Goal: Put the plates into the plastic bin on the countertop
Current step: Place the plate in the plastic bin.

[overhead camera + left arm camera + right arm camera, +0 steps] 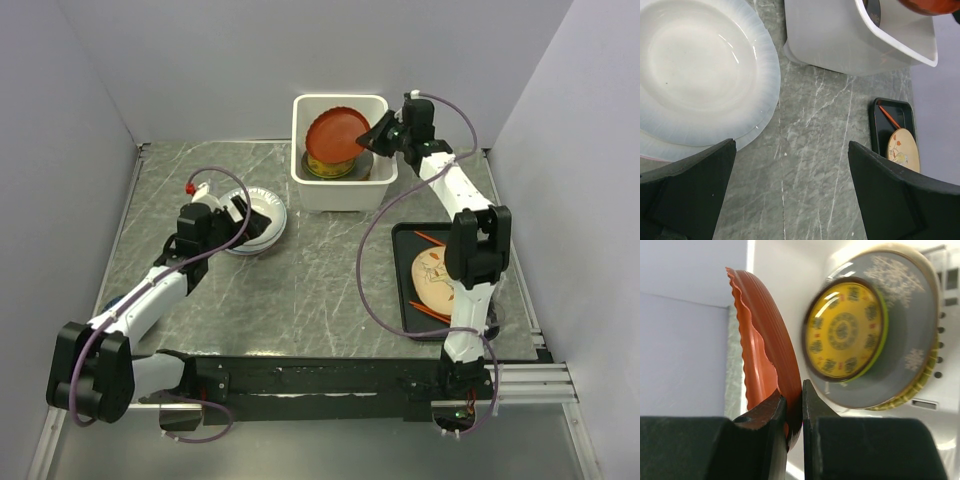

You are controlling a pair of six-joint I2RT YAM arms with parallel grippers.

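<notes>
My right gripper [372,135] is shut on the rim of a red-brown plate [335,133], which hangs tilted over the white plastic bin [340,188]. In the right wrist view the scalloped plate [771,345] sits pinched between the jaws [794,397], above a stack in the bin topped by a yellow patterned plate [844,331] on a grey one [905,330]. My left gripper [243,207] stands open beside a pile of white and pale plates [262,215] on the grey countertop [300,290]. Its wrist view shows the white plate [695,70] at upper left, outside the jaws [790,200].
A black rectangular tray [408,300] lies at the right by the right arm's base, holding a cream patterned plate [432,275] and orange chopsticks [430,239]. White walls close in the left, back and right sides.
</notes>
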